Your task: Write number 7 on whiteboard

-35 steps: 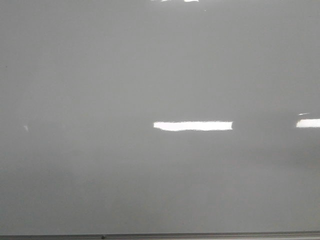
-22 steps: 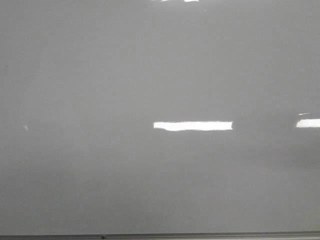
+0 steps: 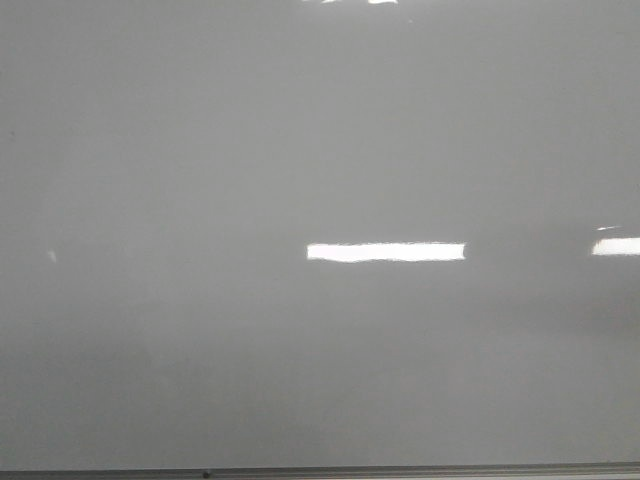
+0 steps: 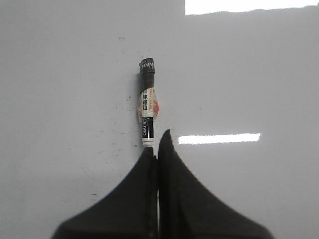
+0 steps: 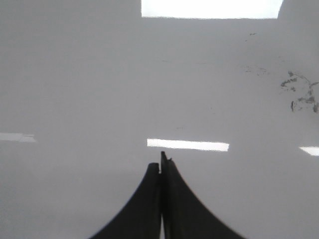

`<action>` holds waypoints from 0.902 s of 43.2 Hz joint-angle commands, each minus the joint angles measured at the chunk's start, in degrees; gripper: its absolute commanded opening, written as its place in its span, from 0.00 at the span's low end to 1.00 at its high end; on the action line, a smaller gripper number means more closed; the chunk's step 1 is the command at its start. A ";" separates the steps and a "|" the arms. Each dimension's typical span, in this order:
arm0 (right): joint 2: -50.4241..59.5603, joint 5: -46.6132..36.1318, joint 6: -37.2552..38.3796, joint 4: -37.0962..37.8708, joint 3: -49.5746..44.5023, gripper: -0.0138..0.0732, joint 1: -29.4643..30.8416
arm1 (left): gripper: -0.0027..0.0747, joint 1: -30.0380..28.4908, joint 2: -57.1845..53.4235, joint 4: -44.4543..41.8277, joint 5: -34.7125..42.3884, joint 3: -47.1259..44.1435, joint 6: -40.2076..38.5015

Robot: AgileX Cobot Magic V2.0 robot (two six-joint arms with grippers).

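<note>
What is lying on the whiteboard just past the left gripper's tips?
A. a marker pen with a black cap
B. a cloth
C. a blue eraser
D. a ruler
A. In the left wrist view a marker with a black cap and a white labelled barrel lies on the whiteboard, just beyond the shut left gripper; no eraser, cloth or ruler shows.

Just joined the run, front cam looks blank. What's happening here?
Nothing is written yet: the whiteboard shows only glare, no 7. A marker lies on the board just ahead of the left gripper, whose fingers are closed and not holding it. The right gripper is closed too, empty, over bare board with some old smudges nearby.
</note>
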State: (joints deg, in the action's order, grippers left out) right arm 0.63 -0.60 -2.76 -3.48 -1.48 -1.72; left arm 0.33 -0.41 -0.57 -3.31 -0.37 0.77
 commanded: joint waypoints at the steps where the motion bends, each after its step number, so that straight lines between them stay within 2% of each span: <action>1: 0.98 -4.98 -0.42 0.61 0.10 0.08 0.39 | 0.01 0.00 -0.80 0.57 4.62 -0.90 -0.19; 10: 0.98 -8.86 -0.36 0.61 1.18 0.08 0.39 | 0.01 0.00 -0.80 1.53 8.11 -0.18 -0.30; 15: 0.98 -7.45 -0.38 0.26 5.54 0.08 0.39 | 0.01 0.00 -0.70 3.60 8.84 3.16 -0.30; 19: 0.98 -2.98 -0.38 0.26 11.46 0.08 0.39 | 0.01 0.00 -0.47 3.90 7.65 8.46 -0.30; 30: -4.06 8.39 -0.43 0.26 27.19 0.08 0.39 | 0.01 0.00 0.87 3.90 -3.01 24.78 -0.18; 39: -13.25 15.74 -0.43 0.26 37.88 0.08 0.39 | 0.01 0.00 8.72 3.70 -14.04 36.29 -0.05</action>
State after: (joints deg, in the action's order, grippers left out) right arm -8.21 15.44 -2.88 -3.48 31.49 -1.72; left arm 0.33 3.95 2.62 -16.00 30.77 0.77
